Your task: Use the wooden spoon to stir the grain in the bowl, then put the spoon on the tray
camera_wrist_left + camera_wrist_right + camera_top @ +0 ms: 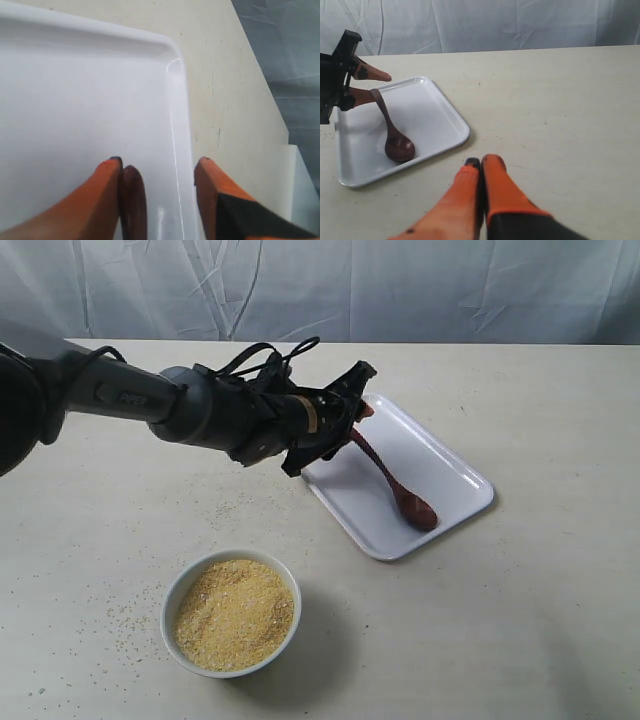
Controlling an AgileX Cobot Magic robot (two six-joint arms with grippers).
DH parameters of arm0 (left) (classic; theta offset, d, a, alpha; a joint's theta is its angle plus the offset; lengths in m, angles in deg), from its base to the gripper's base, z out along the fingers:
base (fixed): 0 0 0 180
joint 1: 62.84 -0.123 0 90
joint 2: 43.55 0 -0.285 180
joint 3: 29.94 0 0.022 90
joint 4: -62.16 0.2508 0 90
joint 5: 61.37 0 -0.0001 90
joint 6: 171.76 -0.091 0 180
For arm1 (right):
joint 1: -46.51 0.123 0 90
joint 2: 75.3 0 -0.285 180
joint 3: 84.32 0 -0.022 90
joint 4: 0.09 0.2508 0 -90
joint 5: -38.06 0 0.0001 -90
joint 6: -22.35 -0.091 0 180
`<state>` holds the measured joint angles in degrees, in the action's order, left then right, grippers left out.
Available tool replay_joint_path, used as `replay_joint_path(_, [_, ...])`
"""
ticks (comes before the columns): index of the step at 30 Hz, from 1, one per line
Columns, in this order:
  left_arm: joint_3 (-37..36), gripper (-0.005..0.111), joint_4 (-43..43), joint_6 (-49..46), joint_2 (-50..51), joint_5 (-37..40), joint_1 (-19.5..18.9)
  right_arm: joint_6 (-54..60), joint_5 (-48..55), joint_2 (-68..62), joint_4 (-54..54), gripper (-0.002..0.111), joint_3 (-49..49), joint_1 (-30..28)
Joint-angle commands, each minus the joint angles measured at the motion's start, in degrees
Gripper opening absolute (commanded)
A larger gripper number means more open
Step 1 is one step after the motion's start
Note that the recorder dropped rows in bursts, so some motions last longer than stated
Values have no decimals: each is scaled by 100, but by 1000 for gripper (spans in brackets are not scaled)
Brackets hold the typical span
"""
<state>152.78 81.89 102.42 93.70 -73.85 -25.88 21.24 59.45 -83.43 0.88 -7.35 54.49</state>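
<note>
Between the left gripper's parted jaws, the wooden spoon leans its handle against one finger, head down on the tray. It looks light, stiff and smooth; the thin handle is the natural hold. The right gripper is closed on nothing.

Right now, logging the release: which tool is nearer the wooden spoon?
Left. The left tool straddles the handle of the wooden spoon; the right tool is apart, off the tray.

Wooden spoon rests on tray (handle at left gripper).
</note>
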Motion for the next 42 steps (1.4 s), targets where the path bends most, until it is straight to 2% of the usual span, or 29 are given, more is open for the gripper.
replay_joint_path(1, [20, 48, 217, -29, -77, 39, -8, -7, -46, 34, -2, 3, 24, -32])
replay_joint_path(7, [20, 50, 1323, -29, -342, 1026, -266, -7, -46, 34, -2, 3, 24, -32])
replay_joint_path(15, [20, 53, 3369, -29, -1024, 1813, -275, 4, -46, 34, -2, 3, 24, -32])
replay_joint_path(19, [20, 53, 3707, -473, -1499, 2537, -275, 4, -46, 34, -2, 3, 24, -32])
replay_joint_path(23, [20, 43, 2847, -2217, -1998, 3584, -275, 3, -62, 34, -2, 3, 24, -32])
replay_joint_path(26, [20, 22, 2110, -3695, -2315, 4643, -275, 3, -62, 34, -2, 3, 24, -32])
replay_joint_path(29, [20, 1, 1888, -4345, -2491, 5626, -275, 3, -62, 34, -2, 3, 24, -32])
replay_joint_path(32, [20, 0, 1682, -4921, -2595, 6301, -275, 3, -62, 34, -2, 3, 24, -32])
replay_joint_path(34, [10, 0, 1357, -5757, -2683, 6405, -275, 3, -62, 34, -2, 3, 24, -32])
replay_joint_path(38, [-155, 0, 190, -7515, -2891, 6563, -358, 3, -62, 34, -2, 3, 24, -32])
replay_joint_path(42, [-560, 0, -895, -7809, -3231, 6641, -703, 3, -45, 34, -2, 3, 24, -32])
